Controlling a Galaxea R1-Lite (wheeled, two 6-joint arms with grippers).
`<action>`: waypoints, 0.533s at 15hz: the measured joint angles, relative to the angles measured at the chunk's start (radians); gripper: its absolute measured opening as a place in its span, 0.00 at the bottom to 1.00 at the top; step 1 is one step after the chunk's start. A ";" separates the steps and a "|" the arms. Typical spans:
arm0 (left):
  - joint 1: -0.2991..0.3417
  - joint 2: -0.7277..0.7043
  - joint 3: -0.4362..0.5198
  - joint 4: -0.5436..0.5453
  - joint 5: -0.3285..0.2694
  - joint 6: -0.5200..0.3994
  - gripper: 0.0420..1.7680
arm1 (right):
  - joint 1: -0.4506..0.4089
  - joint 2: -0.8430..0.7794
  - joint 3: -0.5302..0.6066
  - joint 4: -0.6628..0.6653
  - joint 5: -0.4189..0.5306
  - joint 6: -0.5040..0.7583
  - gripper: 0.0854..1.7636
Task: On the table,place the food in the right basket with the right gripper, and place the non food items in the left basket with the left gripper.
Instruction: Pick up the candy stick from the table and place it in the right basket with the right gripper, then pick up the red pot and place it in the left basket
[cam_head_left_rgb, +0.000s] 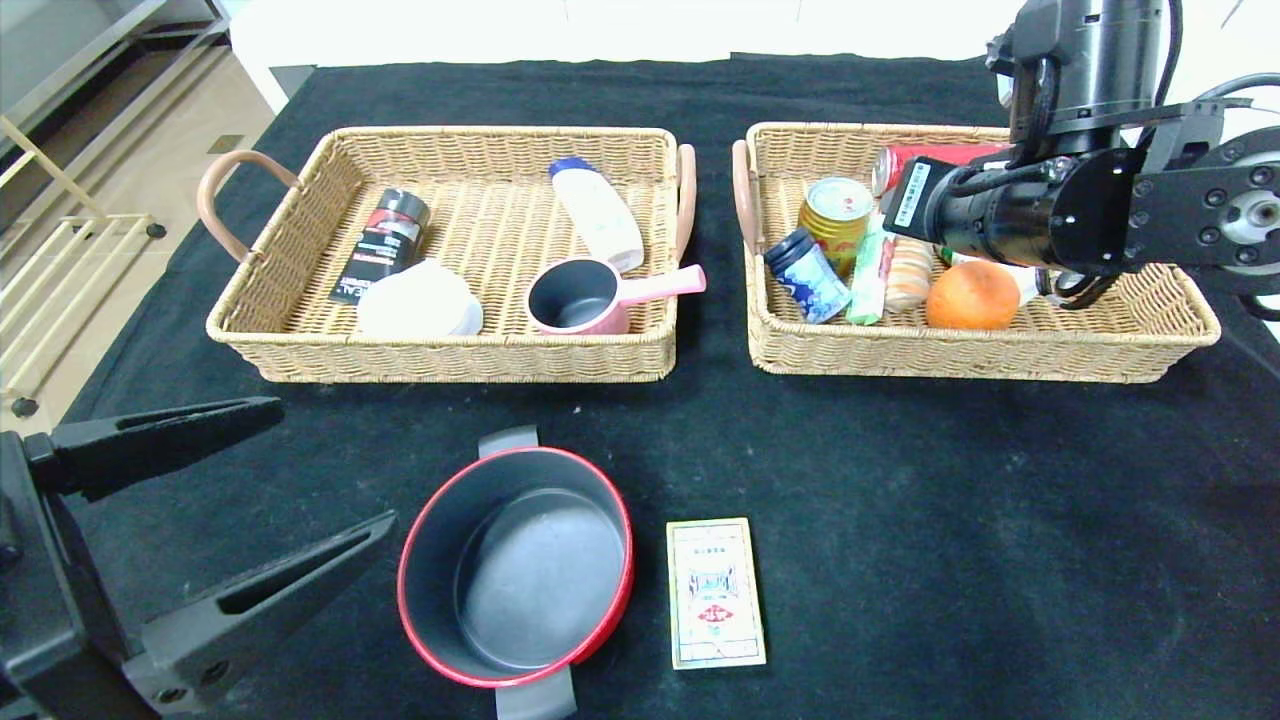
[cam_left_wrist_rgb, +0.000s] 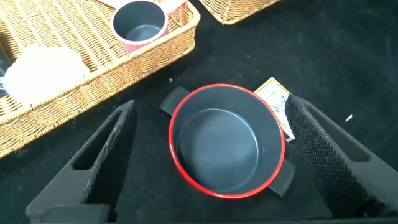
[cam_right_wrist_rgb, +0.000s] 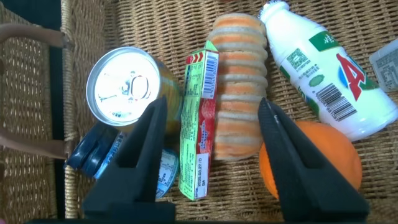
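Note:
The red pot (cam_head_left_rgb: 515, 580) stands on the table (cam_head_left_rgb: 950, 520) near the front, with the flat card box (cam_head_left_rgb: 714, 592) beside it. My left gripper (cam_left_wrist_rgb: 210, 104) hovers open over the pot (cam_left_wrist_rgb: 227, 140), one finger out to each side. Over the right basket (cam_head_left_rgb: 1150, 345), my right gripper (cam_right_wrist_rgb: 211, 106) is open. The Hi-Chew stick (cam_right_wrist_rgb: 199, 118) and biscuit stack (cam_right_wrist_rgb: 239, 87) lie loose between its fingers. The gold can (cam_right_wrist_rgb: 124, 84) and blue-lidded jar (cam_right_wrist_rgb: 93, 152) lie next to them. In the head view the right wrist hides its fingers.
The left basket (cam_head_left_rgb: 300, 350) holds a black can (cam_head_left_rgb: 382, 245), a white bottle (cam_head_left_rgb: 598, 212), a white bowl (cam_head_left_rgb: 418, 300) and a pink saucepan (cam_head_left_rgb: 590, 295). An orange (cam_head_left_rgb: 972, 295), a red can (cam_head_left_rgb: 930, 155) and a white drink bottle (cam_right_wrist_rgb: 329, 68) also lie in the right basket.

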 joint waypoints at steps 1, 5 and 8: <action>0.000 0.000 0.000 0.000 0.000 0.000 0.97 | 0.003 -0.003 0.004 0.000 0.000 0.000 0.67; -0.001 0.000 0.000 0.000 0.000 0.001 0.97 | 0.029 -0.036 0.045 -0.007 -0.019 -0.007 0.79; -0.006 -0.001 0.000 0.001 0.002 0.002 0.97 | 0.067 -0.097 0.119 -0.008 -0.027 -0.016 0.84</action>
